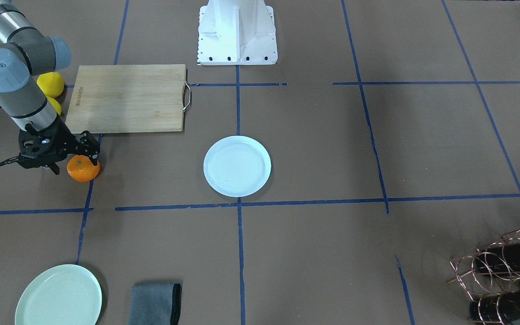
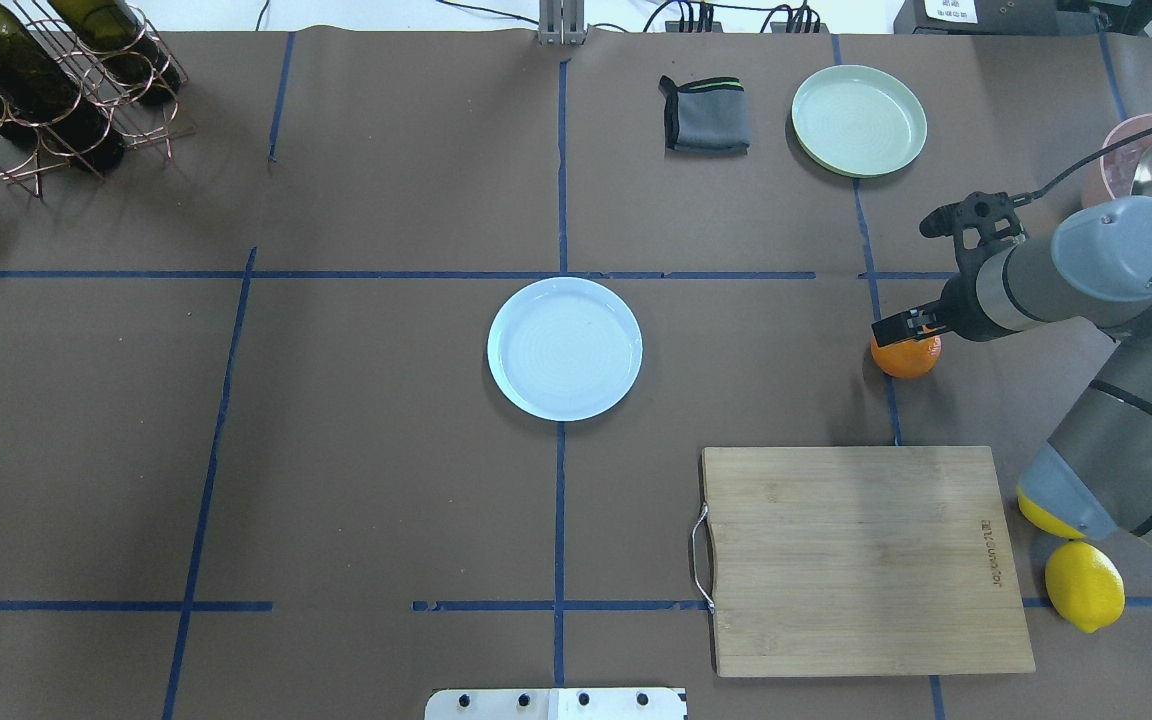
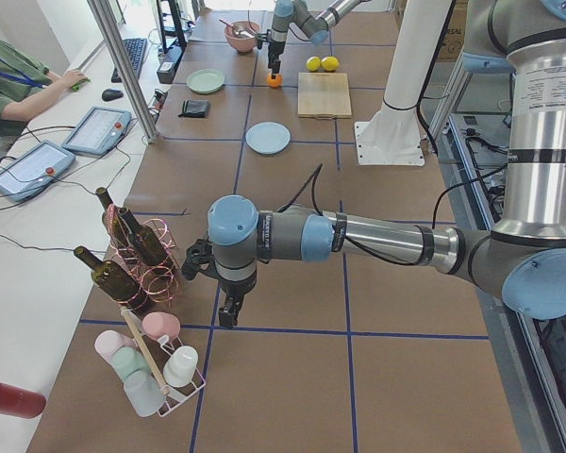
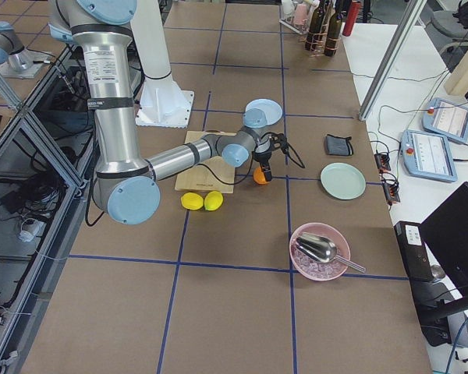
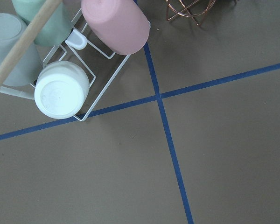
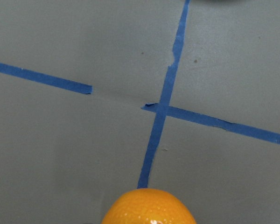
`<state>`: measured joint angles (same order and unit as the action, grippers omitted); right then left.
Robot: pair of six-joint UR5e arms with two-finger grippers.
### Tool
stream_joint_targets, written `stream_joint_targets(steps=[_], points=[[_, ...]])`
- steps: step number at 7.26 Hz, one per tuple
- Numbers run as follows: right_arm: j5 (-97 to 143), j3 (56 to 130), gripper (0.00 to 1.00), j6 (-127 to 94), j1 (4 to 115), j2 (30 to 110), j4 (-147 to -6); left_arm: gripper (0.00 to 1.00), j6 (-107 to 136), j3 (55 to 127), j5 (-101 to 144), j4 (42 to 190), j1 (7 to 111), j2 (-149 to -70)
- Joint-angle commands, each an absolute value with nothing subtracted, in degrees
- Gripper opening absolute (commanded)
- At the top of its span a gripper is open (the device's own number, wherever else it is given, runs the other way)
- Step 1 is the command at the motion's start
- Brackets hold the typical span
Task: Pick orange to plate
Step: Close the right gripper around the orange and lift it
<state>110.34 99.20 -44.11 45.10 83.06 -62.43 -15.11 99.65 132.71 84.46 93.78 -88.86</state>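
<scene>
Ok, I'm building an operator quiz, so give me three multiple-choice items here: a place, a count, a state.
1. The bluish-white plate is: A empty; B holding fruit; C upside down.
2. The orange sits: A on that plate; B on the table at the right gripper; C in the air.
3. Lemons in view: A one; B two; C three.
Answers: A, its face is bare; B, the gripper straddles it on the table; B, a pair lies beside the cutting board.
</scene>
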Motion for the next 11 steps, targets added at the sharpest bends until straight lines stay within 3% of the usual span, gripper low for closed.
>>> stream_joint_targets(steps=[1, 6, 8, 9, 11], points=[[110.21, 98.97, 1.00, -44.12, 44.56, 83.06, -62.40, 1.00, -15.12, 99.67, 132.71, 84.46, 93.78, -88.86], [109.16, 96.50, 0.99, -44.03, 42.36, 82.53, -62.40, 1.00, -15.12, 99.76, 132.71, 84.46, 93.78, -88.86], [109.51, 96.76, 0.17, -43.59, 42.19, 82.35, -62.49, 1.00, -15.12, 100.02, 132.71, 84.46, 93.78, -88.86], [109.86, 97.90, 0.00, -43.68, 42.19, 81.57, -62.40, 1.00, -15.12, 100.19, 132.71, 84.46, 93.78, -88.86], [109.51, 99.14, 0.00, -47.69, 40.45, 72.04, -68.33, 1.00, -15.12, 100.90, 132.71, 84.38, 93.87, -88.77]])
